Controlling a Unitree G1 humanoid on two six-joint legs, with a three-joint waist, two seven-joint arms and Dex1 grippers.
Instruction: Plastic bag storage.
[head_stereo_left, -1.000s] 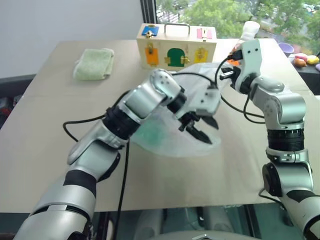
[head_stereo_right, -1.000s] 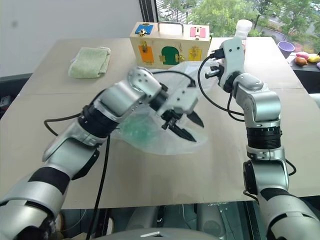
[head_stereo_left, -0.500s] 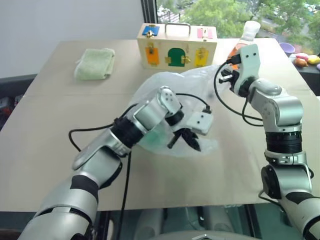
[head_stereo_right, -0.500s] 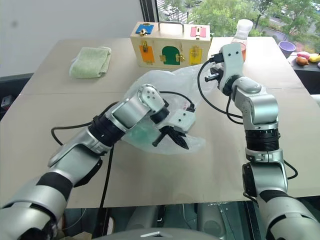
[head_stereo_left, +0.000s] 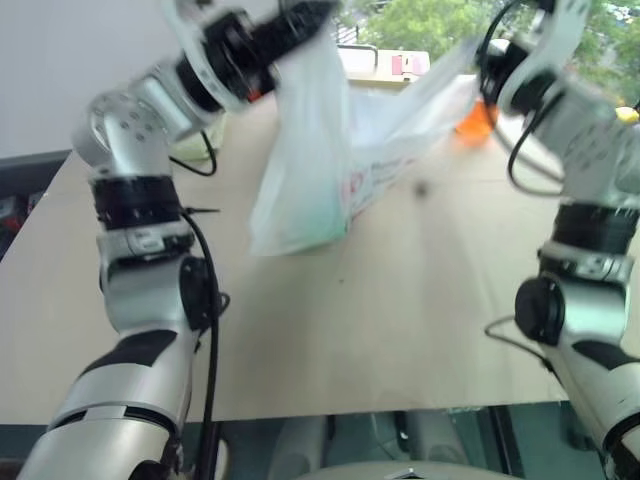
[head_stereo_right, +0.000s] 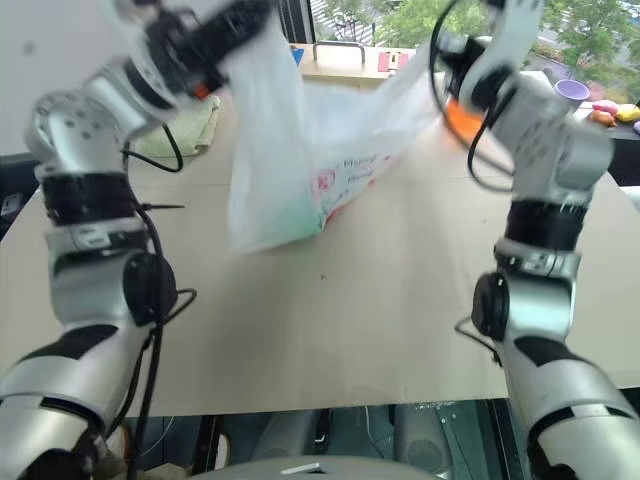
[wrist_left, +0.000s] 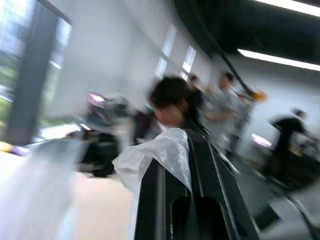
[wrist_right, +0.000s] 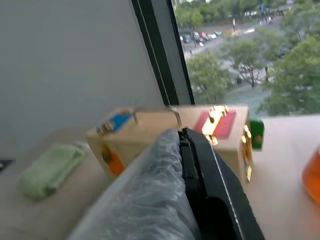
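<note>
One plastic bag (head_stereo_left: 310, 170) is hanging stretched above the tan table (head_stereo_left: 400, 320), each of its two upper corners being pinched in closed fingers by the left gripper (wrist_left: 172, 150) and the right gripper (wrist_right: 186, 142). One wooden box (wrist_right: 175, 132), one green cloth (wrist_right: 47, 167) and one orange bottle (head_stereo_left: 475, 118) are sitting at the far end, by a window looking onto trees; blurred people are standing in the room.

Whitish plastic bag (head_stereo_left: 310, 160), pink-red print
</note>
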